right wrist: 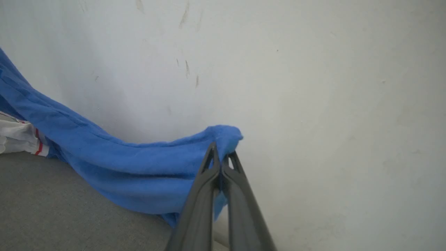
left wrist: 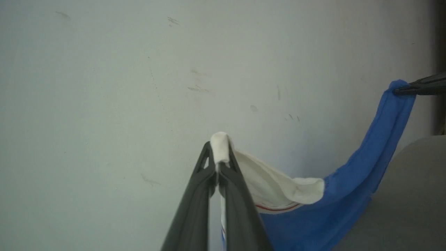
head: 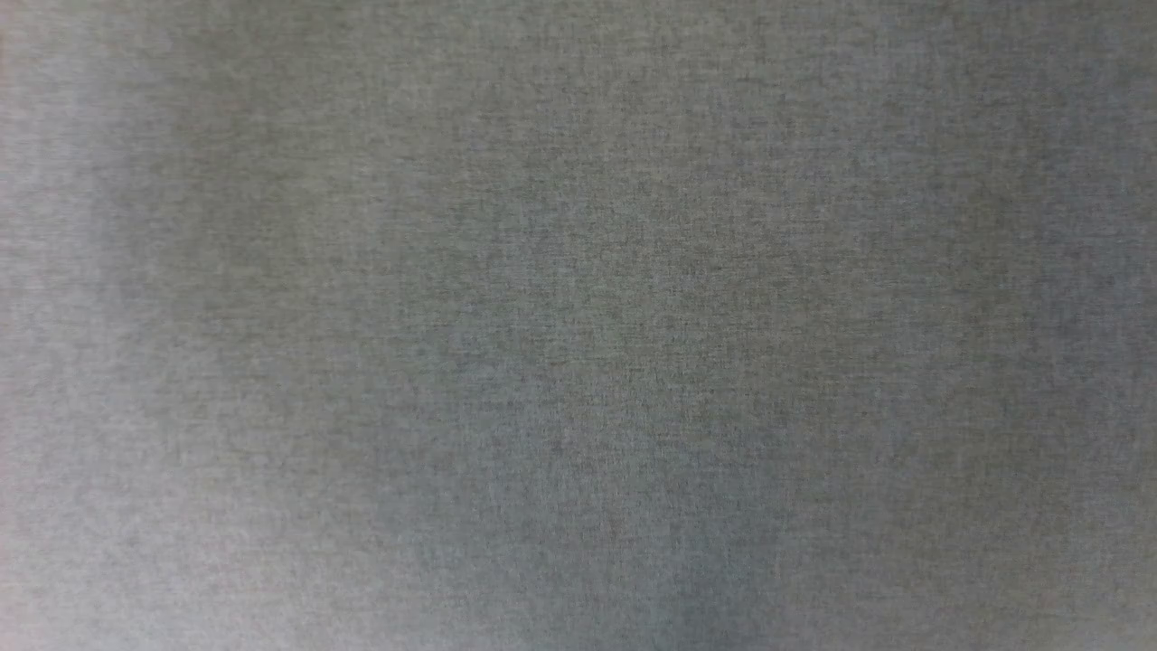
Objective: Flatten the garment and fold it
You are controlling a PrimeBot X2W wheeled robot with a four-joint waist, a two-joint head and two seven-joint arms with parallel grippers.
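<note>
The garment is a royal-blue T-shirt with a white sleeve end and red trim, hanging slack between my two grippers. My left gripper is shut on the white sleeve end, which pokes up between its fingertips. In the left wrist view the right gripper pinches a blue edge at the far right. In the right wrist view my right gripper is shut on a bunched blue edge of the garment, which sags away to the left over the grey surface. The white sleeve with red stripes lies at the left edge.
A grey woven cloth surface spreads under the head camera and shows as the grey table top below the shirt. A pale scuffed wall stands behind both grippers.
</note>
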